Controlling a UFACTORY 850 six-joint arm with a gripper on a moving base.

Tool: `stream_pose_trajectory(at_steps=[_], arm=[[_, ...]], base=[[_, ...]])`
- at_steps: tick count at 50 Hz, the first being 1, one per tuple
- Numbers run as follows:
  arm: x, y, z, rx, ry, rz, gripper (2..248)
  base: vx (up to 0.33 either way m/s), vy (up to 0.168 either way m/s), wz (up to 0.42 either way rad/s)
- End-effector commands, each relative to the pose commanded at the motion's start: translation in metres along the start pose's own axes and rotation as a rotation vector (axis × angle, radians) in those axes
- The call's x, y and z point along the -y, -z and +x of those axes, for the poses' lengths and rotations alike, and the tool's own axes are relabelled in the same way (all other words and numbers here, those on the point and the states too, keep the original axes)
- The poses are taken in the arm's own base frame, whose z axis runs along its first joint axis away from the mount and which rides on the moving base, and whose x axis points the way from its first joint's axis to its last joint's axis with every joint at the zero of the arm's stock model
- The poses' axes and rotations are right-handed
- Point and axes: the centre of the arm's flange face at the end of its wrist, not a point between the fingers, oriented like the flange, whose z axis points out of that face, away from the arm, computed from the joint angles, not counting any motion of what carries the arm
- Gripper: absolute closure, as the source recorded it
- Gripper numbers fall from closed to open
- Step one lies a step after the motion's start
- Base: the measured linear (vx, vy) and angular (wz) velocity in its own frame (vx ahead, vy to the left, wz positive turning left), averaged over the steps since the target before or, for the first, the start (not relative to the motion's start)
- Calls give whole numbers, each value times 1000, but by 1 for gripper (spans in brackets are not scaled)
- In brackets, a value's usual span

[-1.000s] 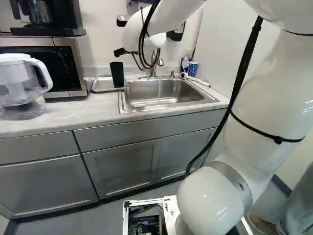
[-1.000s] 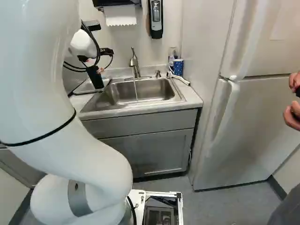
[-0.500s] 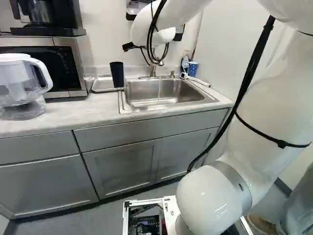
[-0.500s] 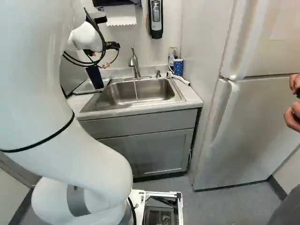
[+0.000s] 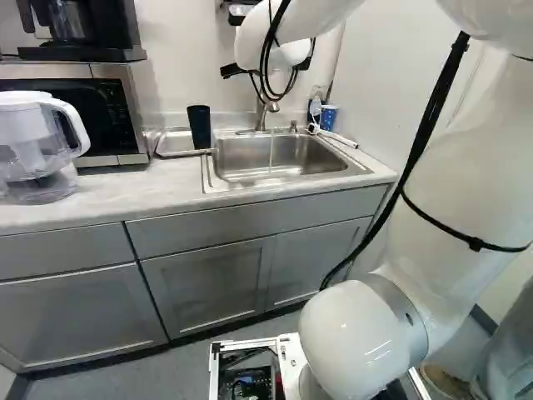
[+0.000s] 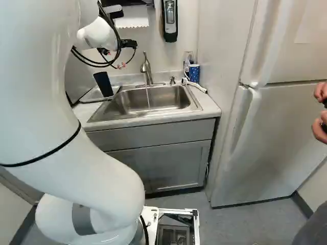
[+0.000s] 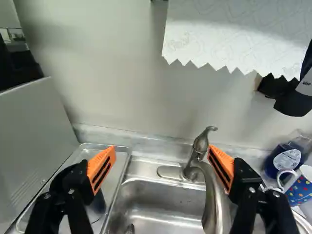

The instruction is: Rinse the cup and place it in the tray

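Bright, diffuse light, seemingly from above, puts small glare spots on the near arm [image 5: 358,333] and pale streaks in the sink [image 7: 165,209], with soft shadow on the far wall [image 7: 112,73] beneath the towel [image 7: 234,34] and dimmer cabinets [image 5: 208,283] below.

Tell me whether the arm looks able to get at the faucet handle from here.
Likely yes: the gripper is open and empty, and nothing visible blocks the faucet handle, though distance is hard to judge.
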Motion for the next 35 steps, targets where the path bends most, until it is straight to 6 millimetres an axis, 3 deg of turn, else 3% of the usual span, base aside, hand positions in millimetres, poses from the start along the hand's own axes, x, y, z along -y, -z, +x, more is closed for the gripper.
stream_pose_trajectory(at_steps=[35], arm=[[-28,-42,6,1,-10,-44,3]], base=[[0,0,0]])
